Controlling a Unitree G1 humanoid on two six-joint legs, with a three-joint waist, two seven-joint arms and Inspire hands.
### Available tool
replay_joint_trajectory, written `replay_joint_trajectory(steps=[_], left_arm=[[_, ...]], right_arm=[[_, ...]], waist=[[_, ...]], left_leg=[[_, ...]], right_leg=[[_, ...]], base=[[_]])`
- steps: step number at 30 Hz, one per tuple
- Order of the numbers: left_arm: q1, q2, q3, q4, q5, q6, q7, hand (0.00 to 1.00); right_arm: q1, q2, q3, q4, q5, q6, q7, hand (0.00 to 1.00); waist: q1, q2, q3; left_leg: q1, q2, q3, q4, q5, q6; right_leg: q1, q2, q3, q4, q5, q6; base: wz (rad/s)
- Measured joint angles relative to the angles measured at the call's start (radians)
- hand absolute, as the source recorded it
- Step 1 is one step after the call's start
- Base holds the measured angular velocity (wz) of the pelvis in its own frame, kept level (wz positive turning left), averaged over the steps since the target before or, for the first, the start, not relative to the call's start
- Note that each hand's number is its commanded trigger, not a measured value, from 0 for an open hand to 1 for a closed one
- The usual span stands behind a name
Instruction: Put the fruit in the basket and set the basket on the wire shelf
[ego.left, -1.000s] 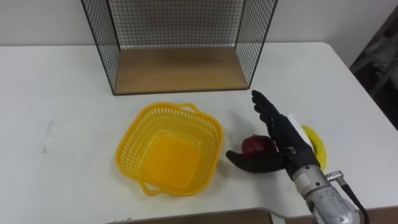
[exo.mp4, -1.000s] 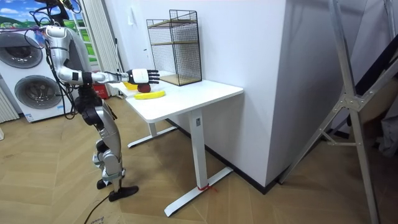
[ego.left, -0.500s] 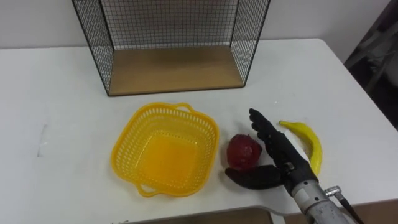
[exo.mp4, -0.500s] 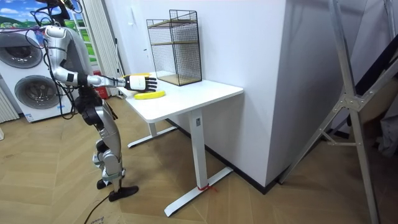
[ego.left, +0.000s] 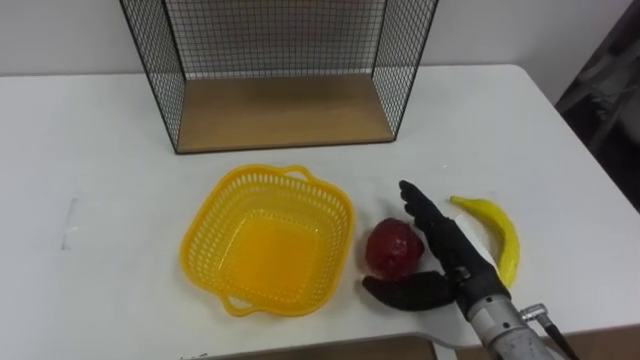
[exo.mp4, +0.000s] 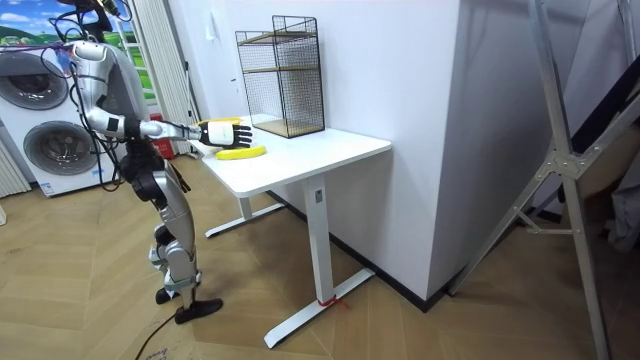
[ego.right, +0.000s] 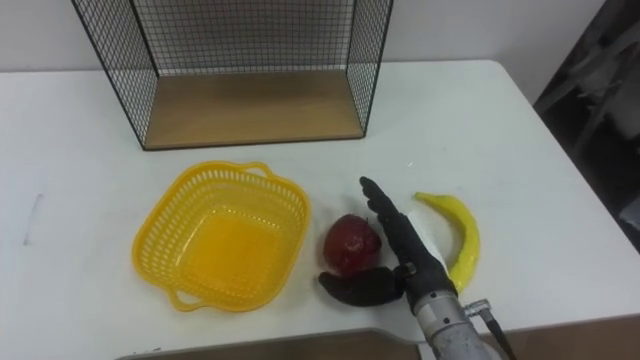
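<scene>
Scene: a white desk (ego.left: 100, 180) with a black wire shelf with a wooden floor (ego.left: 285, 108) placed at its far edge, against the wall. The shelf's lower compartment is seen to be open at the front.

Task items: a yellow plastic lattice basket with two handles (ego.left: 203, 232) is set on the desk in front of the shelf, near the front edge and apart from the shelf. Nothing is seen inside it. A dark red round fruit (ego.left: 391, 248) lies on the desk just beside the basket's right rim, not in it. A yellow banana (ego.left: 497, 233) lies further right on the desk, curved, towards the right front corner.

Right hand (ego.left: 452, 258): it is held wide, with the fingers (ego.left: 425, 213) stretched straight along the right side of the red fruit and the thumb (ego.left: 405, 291) spread out beneath the fruit's near side. The fruit is bracketed between thumb and fingers; whether it is actually touched cannot be settled from these views. The hand lies between the red fruit and the banana.

Room view: the robot is seen standing upright at the desk's end on the room view's left, with the right arm reached out over the desktop.
</scene>
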Motion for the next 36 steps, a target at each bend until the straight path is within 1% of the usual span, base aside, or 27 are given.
replay_joint_trajectory(steps=[2, 5, 8, 22, 25, 27, 28, 32, 33, 34, 35, 36], left_arm=[[0.001, 0.0, -0.002, -0.007, 0.0, 0.0, 0.004, 0.0], [0.004, 0.0, -0.003, -0.016, 0.0, -0.003, 0.016, 0.0], [0.004, 0.0, -0.003, -0.016, 0.0, -0.004, 0.024, 0.0], [0.011, 0.0, -0.021, -0.016, 0.001, -0.004, 0.023, 0.0], [0.012, 0.0, -0.021, -0.016, 0.007, -0.004, 0.023, 0.0], [0.011, -0.002, -0.019, -0.013, 0.007, -0.004, 0.022, 0.0], [0.011, -0.002, -0.02, -0.013, 0.007, -0.004, 0.021, 0.0], [0.0, -0.004, -0.021, 0.025, -0.001, -0.006, 0.014, 0.0], [0.002, -0.004, -0.024, 0.028, -0.001, -0.006, 0.013, 0.0], [0.003, -0.004, -0.025, 0.028, -0.001, -0.006, 0.013, 0.0], [0.006, -0.004, -0.025, 0.027, 0.0, -0.006, 0.013, 0.0], [0.006, -0.004, -0.025, 0.026, 0.0, -0.006, 0.014, 0.0]], right_arm=[[-0.002, 0.001, -0.003, 0.01, -0.002, -0.004, -0.029, 1.0], [-0.007, 0.003, -0.009, 0.039, -0.002, -0.023, -0.064, 1.0], [-0.01, 0.004, -0.009, 0.05, -0.006, -0.03, -0.075, 1.0], [-0.009, 0.006, -0.005, 0.053, 0.006, -0.033, -0.101, 1.0], [-0.009, 0.006, -0.006, 0.051, 0.038, -0.034, -0.101, 1.0], [-0.009, 0.014, -0.015, 0.046, 0.075, -0.03, -0.097, 1.0], [-0.009, 0.014, -0.014, 0.045, 0.088, -0.029, -0.097, 1.0], [-0.019, 0.014, -0.014, 0.033, 0.165, -0.028, -0.092, 1.0], [-0.021, 0.013, -0.015, 0.012, 0.18, -0.026, -0.094, 1.0], [-0.021, 0.011, -0.015, -0.004, 0.191, -0.024, -0.095, 1.0], [-0.021, 0.009, -0.015, -0.04, 0.208, -0.021, -0.098, 1.0], [-0.023, 0.009, -0.015, -0.058, 0.21, -0.021, -0.101, 1.0]], waist=[[0.0, -0.002, -0.0008], [0.0, -0.003, -0.0009], [0.0, -0.003, -0.0003], [0.0, -0.002, 0.0023], [0.0, -0.001, 0.0023], [0.0, 0.001, 0.0027], [0.001, 0.002, 0.0032], [0.001, 0.015, 0.0113], [0.0, 0.016, 0.0107], [-0.001, 0.017, 0.0114], [-0.001, 0.021, 0.014], [-0.001, 0.022, 0.0137]], left_leg=[[0.003, 0.0, 0.0, 0.0, 0.0, 0.0], [0.007, 0.0, -0.001, 0.001, 0.0, 0.0], [0.011, 0.0, -0.002, 0.0, 0.0, 0.0], [0.011, 0.0, -0.002, -0.002, 0.0, 0.0], [0.005, 0.0, -0.001, -0.004, 0.0, 0.0], [0.002, 0.0, 0.001, -0.003, 0.0, 0.0], [0.002, 0.001, 0.002, -0.003, 0.0, 0.0], [0.003, 0.0, 0.012, -0.003, 0.0, 0.0], [0.003, 0.0, 0.014, -0.004, 0.0, 0.0], [0.003, 0.0, 0.014, -0.004, 0.0, 0.0], [0.002, 0.0, 0.014, -0.004, 0.0, 0.0], [0.001, 0.0, 0.014, -0.004, 0.0, 0.0]], right_leg=[[0.003, 0.0, -0.001, 0.0, 0.0, 0.0], [0.007, 0.0, -0.005, 0.0, 0.0, 0.0], [0.011, 0.0, -0.006, 0.0, 0.0, 0.0], [0.01, 0.0, -0.005, 0.0, 0.0, 0.0], [0.004, 0.0, -0.004, 0.0, 0.0, 0.0], [0.0, 0.002, 0.006, 0.001, 0.0, -0.001], [0.0, 0.002, 0.007, 0.001, 0.0, -0.001], [-0.006, 0.003, 0.015, 0.005, 0.0, 0.0], [-0.007, 0.003, 0.016, 0.006, 0.0, 0.0], [-0.007, 0.003, 0.016, 0.006, 0.001, 0.0], [-0.008, 0.003, 0.017, 0.006, 0.001, 0.0], [-0.01, 0.003, 0.017, 0.006, 0.001, 0.0]], base=[[0.0], [0.0], [0.0], [0.0], [0.0], [-0.04], [-0.04], [-0.07], [-0.06], [0.0], [0.0], [0.0]])
